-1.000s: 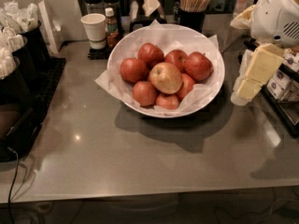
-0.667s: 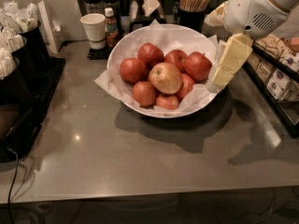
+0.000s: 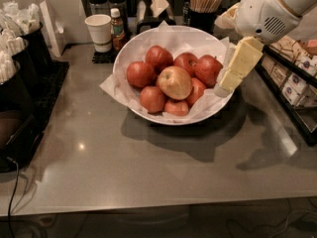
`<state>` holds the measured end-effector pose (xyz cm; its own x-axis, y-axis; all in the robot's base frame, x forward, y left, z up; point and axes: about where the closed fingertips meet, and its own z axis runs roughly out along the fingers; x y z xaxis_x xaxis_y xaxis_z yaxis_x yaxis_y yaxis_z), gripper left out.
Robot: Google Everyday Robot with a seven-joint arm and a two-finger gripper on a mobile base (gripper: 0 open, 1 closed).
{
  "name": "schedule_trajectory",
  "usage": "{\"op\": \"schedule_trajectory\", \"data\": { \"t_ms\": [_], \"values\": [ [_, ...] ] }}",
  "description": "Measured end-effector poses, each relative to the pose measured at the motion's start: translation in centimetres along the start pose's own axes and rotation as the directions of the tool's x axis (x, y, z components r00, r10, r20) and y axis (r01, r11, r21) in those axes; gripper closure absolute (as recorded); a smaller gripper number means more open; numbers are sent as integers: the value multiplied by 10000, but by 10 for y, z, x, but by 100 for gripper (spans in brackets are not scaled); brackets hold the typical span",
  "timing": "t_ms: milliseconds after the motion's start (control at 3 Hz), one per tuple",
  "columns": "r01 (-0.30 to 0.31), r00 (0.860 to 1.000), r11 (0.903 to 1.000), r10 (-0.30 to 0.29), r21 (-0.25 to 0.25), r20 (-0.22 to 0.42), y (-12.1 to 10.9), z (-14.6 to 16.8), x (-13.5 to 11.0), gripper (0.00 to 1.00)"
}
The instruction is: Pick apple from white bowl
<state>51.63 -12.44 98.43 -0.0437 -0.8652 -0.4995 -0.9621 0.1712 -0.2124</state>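
The white bowl [image 3: 124, 58] lined with crinkled white paper stands at the middle of the grey counter. In it lie several dark red apples and, on top at the middle, the larger pale yellow-gold apple [image 3: 174, 82] blushed with red. My gripper [image 3: 224, 86] hangs from the white arm at the upper right. Its pale yellow fingers [image 3: 237, 63] point down-left over the bowl's right rim, to the right of the apple and apart from it. It holds nothing that I can see.
A small white paper cup [image 3: 98, 31] and a brown sauce bottle [image 3: 117, 28] stand behind the bowl at the left. A holder of wooden stirrers [image 3: 203, 4] is behind it. Black racks with packets line the right edge [image 3: 292, 83]. Black containers stand at the left [image 3: 25, 83].
The arm has swung left from the right side of the counter, bringing the gripper over the bowl's right rim. The apples and bowl have not moved.
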Motion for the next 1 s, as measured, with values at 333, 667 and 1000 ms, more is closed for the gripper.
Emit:
{"op": "schedule_trajectory", "data": {
  "t_ms": [333,667,1000],
  "values": [
    [379,9952,9975,-323,-594,922,-9,35,-29,0],
    [756,9858,9874,-530,-1393,1594,-12,73,-54,0],
    [752,9854,9863,-509,-1468,1626,-13,77,-54,0]
  ]
}}
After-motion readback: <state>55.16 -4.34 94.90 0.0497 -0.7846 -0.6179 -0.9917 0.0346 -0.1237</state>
